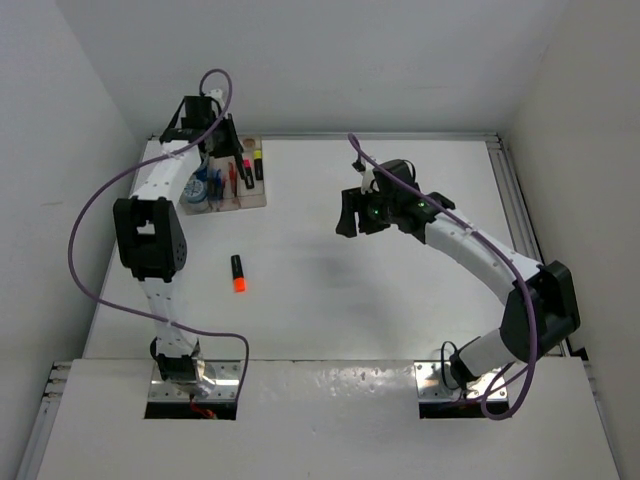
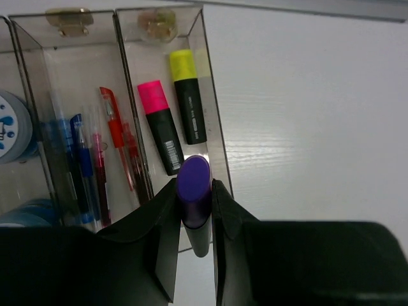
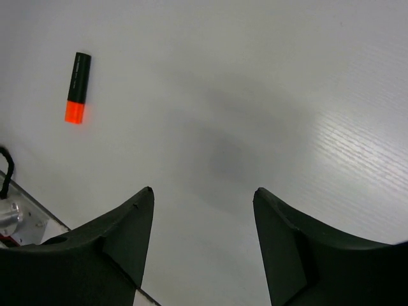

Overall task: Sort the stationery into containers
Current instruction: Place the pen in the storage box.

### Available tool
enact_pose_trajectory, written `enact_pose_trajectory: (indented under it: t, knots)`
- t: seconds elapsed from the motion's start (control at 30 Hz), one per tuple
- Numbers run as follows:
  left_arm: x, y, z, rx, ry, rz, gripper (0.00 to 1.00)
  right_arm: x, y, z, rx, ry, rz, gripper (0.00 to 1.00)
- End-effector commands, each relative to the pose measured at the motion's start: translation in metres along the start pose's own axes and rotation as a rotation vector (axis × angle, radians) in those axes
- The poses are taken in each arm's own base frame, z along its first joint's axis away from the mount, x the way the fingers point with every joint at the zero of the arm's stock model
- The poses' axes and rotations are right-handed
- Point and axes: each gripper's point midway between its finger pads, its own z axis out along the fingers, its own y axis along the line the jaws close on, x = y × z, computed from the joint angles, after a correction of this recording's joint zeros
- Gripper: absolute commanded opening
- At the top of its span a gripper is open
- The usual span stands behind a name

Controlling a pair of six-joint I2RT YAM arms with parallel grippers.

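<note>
The left hand is clamped on the purple-capped highlighter, held over the near end of the tray's right slot. In that slot the pink-capped highlighter and the yellow-capped highlighter lie side by side. The red pen and the blue pen lie in the middle slot, and the patterned discs in the left one. The right hand, fingers spread and holding nothing, hangs above the surface well right of the tray. The orange-capped highlighter lies on the surface, on the tray's near side and well apart from it.
</note>
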Motion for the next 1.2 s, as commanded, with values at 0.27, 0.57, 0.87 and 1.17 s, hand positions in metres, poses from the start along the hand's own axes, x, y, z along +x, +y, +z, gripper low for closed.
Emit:
enact_pose_trajectory:
  t: [0.27,0.57,0.87,1.17]
  knots:
    - [0.016,-0.004,0.036,-0.035,0.03,0.043,0.0,-0.013,0.016,-0.004,-0.087,-0.047,0.012,0.59]
    - [0.038,-0.006,0.064,-0.029,0.075,0.038,0.04,-0.008,0.016,0.0,-0.095,-0.03,0.022,0.59]
    - [0.042,-0.01,0.073,-0.014,0.085,0.04,0.41,-0.004,0.014,0.005,-0.088,-0.017,0.033,0.61]
    - [-0.007,-0.005,0.002,-0.142,-0.044,0.005,0.64,-0.001,0.008,0.002,-0.055,-0.034,0.044,0.63]
